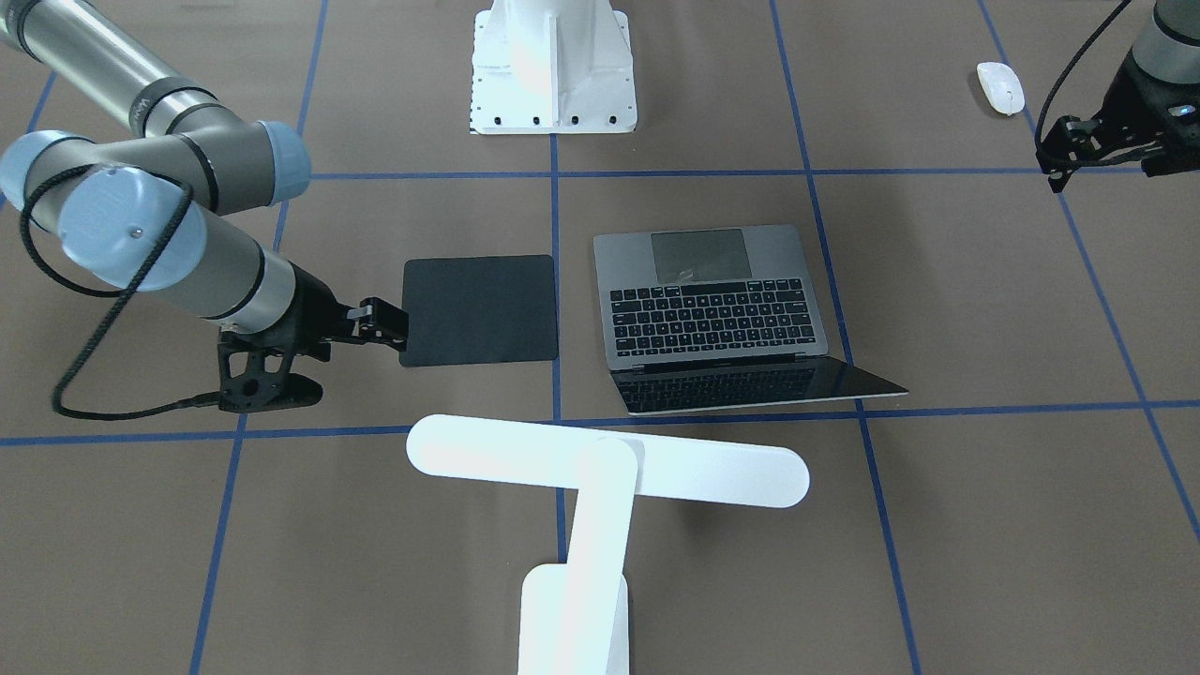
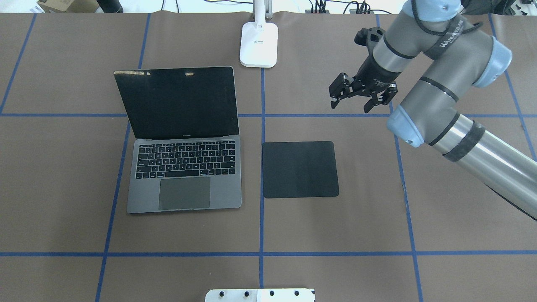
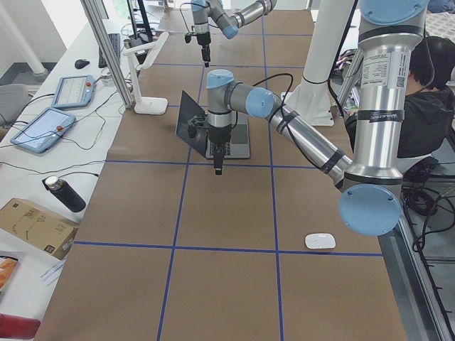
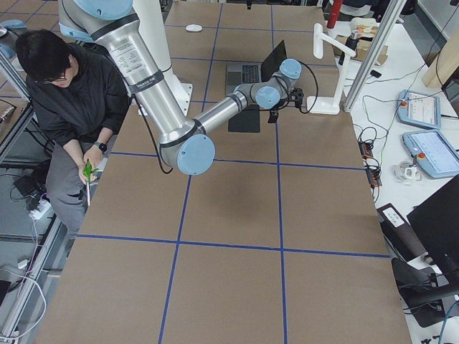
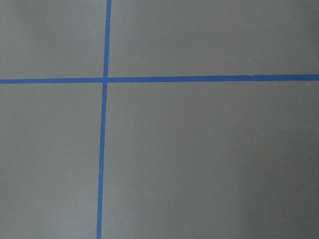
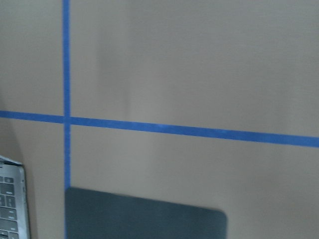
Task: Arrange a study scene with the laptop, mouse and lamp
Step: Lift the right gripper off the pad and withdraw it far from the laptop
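Laptop (image 2: 184,167) open, hinge side toward lamp (image 2: 259,44)

The right arm (image 1: 178,258), at the frame's left, is silver-grey tubing with pale blue joint caps, black bands, small lettering and a looping black cable (image 1: 122,410), ending in a black skeletal tool (image 2: 350,107); the left arm (image 3: 313,145) shows the same colours.

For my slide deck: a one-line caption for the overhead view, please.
Open laptop beside a black mat, lamp base behind, right gripper down at table level, open, empty.
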`<state>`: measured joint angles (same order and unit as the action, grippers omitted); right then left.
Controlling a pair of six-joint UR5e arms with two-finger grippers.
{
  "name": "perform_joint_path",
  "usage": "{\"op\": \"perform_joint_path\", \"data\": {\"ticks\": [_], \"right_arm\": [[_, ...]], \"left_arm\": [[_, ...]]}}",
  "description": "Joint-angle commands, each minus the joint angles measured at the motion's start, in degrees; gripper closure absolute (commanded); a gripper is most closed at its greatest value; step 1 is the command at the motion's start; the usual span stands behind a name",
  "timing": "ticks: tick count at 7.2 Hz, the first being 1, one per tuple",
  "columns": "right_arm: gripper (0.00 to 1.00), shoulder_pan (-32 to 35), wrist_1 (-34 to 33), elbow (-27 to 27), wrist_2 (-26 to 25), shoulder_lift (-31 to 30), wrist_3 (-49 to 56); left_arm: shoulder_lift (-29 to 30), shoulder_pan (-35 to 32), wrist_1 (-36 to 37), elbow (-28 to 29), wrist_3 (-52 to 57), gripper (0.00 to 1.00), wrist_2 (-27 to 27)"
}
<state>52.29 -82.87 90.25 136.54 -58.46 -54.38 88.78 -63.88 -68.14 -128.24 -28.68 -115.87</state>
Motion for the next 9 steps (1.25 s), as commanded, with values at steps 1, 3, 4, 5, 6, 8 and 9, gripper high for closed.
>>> {"op": "perform_joint_path", "data": {"ticks": [1,3,4,5,6,8,9], "right_arm": [[0.01,4.73,-4.5,5.71,-0.14,-6.2,5.47],[0.01,8.51,-5.28,5.64,-0.31,-11.04,16.97],[0.01,10.35,-5.38,5.73,-0.4,-13.68,22.42],[0.01,12.29,-5.38,5.73,-0.4,-16.22,26.31],[0.01,14.48,-5.38,5.73,-0.31,-18.51,29.65],[0.01,15.82,-5.29,6.87,-0.31,-22.56,32.14],[0.01,15.82,-5.2,6.96,-0.31,-23.1,32.15]], "left_arm": [[-9.88,-0.02,-12.71,0.0,0.03,0.0,-6.1],[-20.19,-0.02,-28.21,1.23,-5.37,0.0,-6.21],[-23.44,-0.02,-32.88,2.54,-7.94,0.0,-6.38],[-27.57,-0.02,-39.46,4.47,-8.23,0.0,-6.39],[-31.35,-0.02,-47.09,7.62,-8.76,0.0,-6.39],[-35.59,0.42,-61.87,15.27,-14.86,0.0,-6.47],[-36.3,0.86,-63.59,17.3,-15.61,0.0,-7.0]]}}
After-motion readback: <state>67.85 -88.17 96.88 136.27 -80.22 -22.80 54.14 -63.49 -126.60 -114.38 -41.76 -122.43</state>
